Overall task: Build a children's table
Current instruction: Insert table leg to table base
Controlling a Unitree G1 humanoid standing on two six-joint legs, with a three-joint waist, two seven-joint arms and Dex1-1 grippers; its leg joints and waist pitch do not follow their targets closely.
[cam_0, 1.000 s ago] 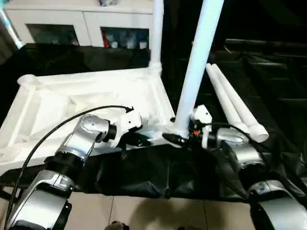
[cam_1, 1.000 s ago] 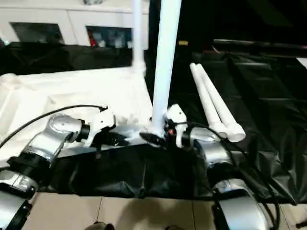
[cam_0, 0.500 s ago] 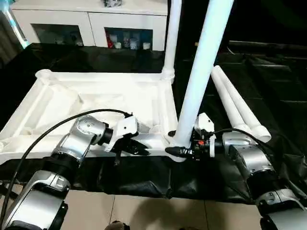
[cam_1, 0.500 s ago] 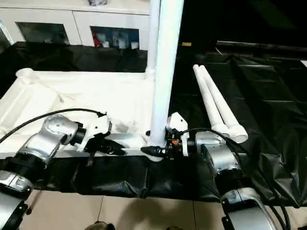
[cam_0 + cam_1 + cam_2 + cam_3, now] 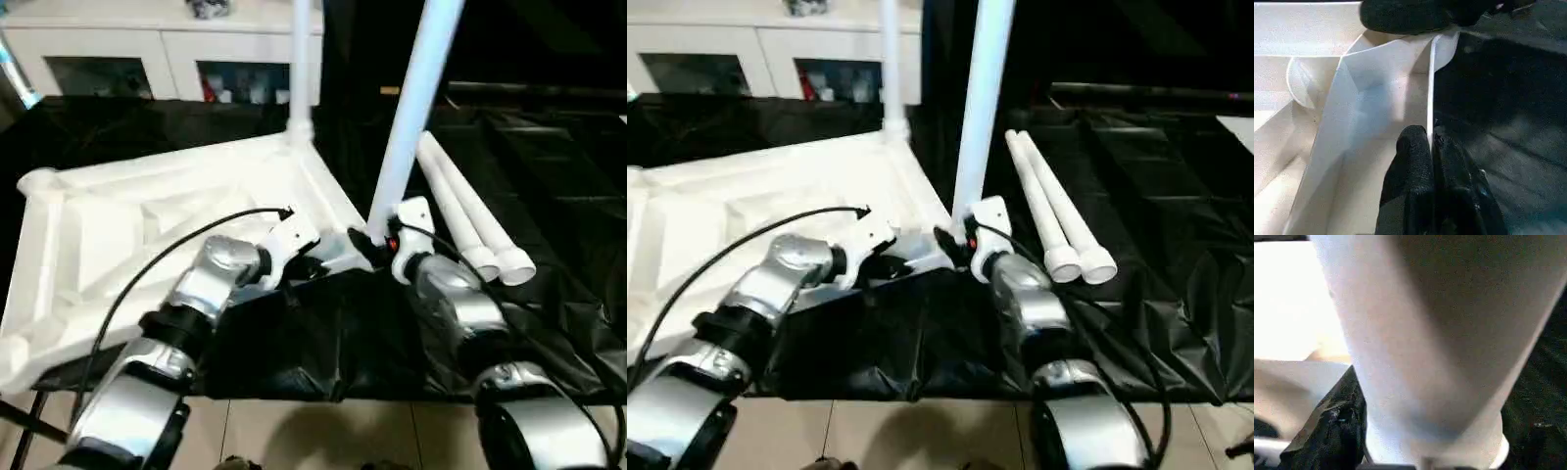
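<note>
Tabletop (image 5: 147, 215): white, ribbed underside up, left and centre of frame on black sheet (image 5: 549, 196). Left gripper (image 5: 1431, 147): pinching the tabletop's near rim. Right gripper (image 5: 367, 245): fingers around the base of upright leg (image 5: 411, 108) at the near-right corner. Two loose legs (image 5: 470, 220): centre right. No legible writing.

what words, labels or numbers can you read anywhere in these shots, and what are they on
None can be read.
tabletop, standing legs and loose legs: plain white, no print.
cabinet: coloured items behind its glass doors, too small and blurred to tell if they carry text.
right pincer: a small red spot beside it, no legible marking.
black sheet: a small yellowish tag at its far edge, unreadable.
</note>
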